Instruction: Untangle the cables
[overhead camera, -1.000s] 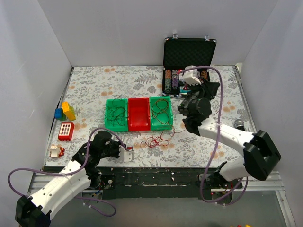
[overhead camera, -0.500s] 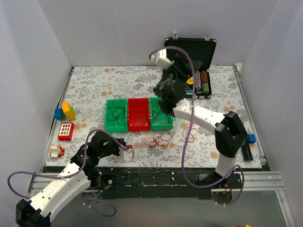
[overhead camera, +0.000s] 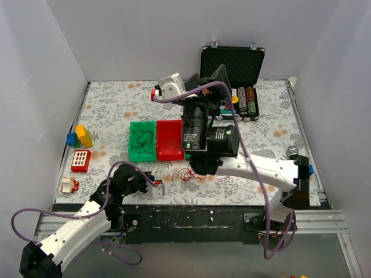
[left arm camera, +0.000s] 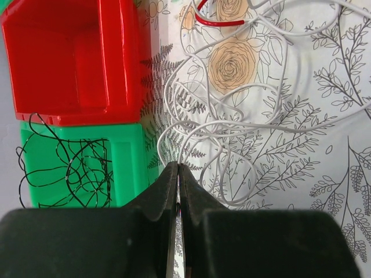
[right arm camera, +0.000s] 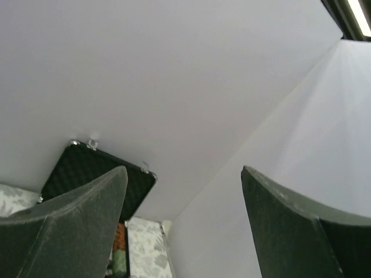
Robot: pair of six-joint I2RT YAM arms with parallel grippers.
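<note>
Mostly the cables (overhead camera: 198, 172) lie as a loose red and white tangle on the flowered worktop (overhead camera: 110, 110), just below the row of bins in the overhead view, their right part hidden under the right arm. One dark strand (overhead camera: 141, 138) sits apart, coiled inside the green bin (overhead camera: 142, 158), beside the red bin (overhead camera: 170, 156), which looks empty. The tangle spreads left to right along the bins' lower edge. The left pincer (overhead camera: 156, 188) sits just to its lower left, so the pile's long axis runs away from it toward the right of the frame. In the left wrist view the white loops (left arm camera: 243, 124) fan up and right from the fingertips, with a red strand (left arm camera: 217, 23) at the top edge. That pincer's jaws are pressed together right at the nearest white loop; whether a strand is nipped between them cannot be told. The right pincer (right arm camera: 182, 174) is spread wide and holds nothing, pointing up at the wall above the black case (right arm camera: 87, 168). The left arm is clearly the nearer one, and any pull would probably go toward the lower left.
</note>
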